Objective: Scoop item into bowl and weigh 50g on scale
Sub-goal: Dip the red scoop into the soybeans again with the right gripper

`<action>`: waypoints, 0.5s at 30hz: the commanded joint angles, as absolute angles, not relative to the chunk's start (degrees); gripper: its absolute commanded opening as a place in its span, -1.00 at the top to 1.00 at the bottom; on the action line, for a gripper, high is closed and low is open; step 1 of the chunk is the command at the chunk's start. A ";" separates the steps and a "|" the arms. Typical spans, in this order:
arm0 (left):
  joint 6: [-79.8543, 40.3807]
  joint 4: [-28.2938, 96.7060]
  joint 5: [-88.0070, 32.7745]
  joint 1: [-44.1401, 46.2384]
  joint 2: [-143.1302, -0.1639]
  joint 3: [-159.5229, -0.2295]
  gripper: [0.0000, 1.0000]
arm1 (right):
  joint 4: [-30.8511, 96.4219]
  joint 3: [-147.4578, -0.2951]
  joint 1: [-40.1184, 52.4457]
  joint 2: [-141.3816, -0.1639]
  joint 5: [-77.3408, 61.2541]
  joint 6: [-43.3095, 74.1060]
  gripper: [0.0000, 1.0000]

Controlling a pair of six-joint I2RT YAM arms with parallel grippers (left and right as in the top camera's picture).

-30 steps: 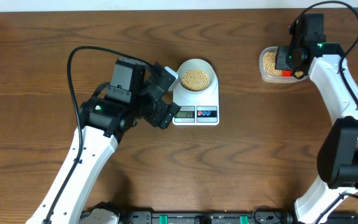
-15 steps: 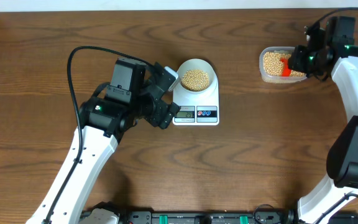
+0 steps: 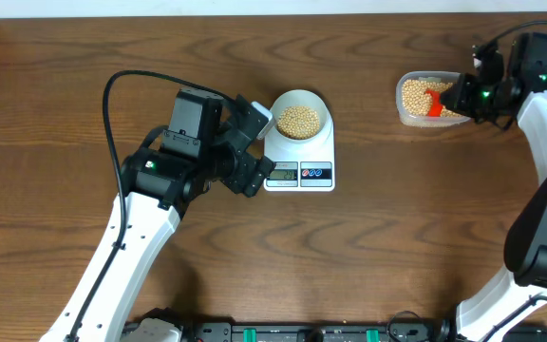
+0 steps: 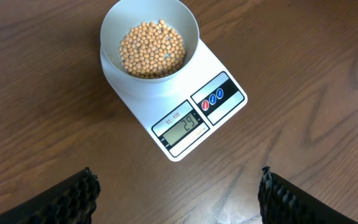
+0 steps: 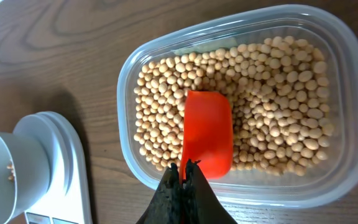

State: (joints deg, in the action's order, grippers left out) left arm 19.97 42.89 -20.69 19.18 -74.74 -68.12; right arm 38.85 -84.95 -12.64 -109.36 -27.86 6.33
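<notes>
Item 1, bench [image 3: 368,247]: dark wood-grain surface carrying everything below.

Item 2, scale [image 4: 225,115]: flat, white, rectangular, near the bench's centre; its display [image 4: 182,129] reads 29; its blue and red buttons [image 4: 213,99] sit just beside the display.

Item 3, bowl [image 4: 110,25]: round, pale, upright on the rear part of the scale's platform, touching it.

Item 4, beans [image 4: 151,50]: small, round, tan; one lot covers the bottom of the bowl; a larger lot fills much of the tub [image 5: 353,93] (clear plastic, rounded rectangle, at the bench's far right, well apart from the scale).

Item 5, scoop [image 5: 208,134]: red; its cup lies among the tub's beans near the middle, its handle reaching over the tub's near rim.

Item 6, left gripper [image 4: 179,199]: spread wide and holding nothing; it hovers just beside the scale's left edge in the overhead view, touching neither scale nor bowl.

Item 7, right gripper [image 5: 183,177]: fingers pressed together on the scoop's handle at the tub's edge.
</notes>
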 commanded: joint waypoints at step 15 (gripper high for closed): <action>20.75 42.81 -20.99 18.98 -74.48 -67.90 -0.69 | 39.16 -83.70 -16.05 -109.82 -33.65 7.68 0.98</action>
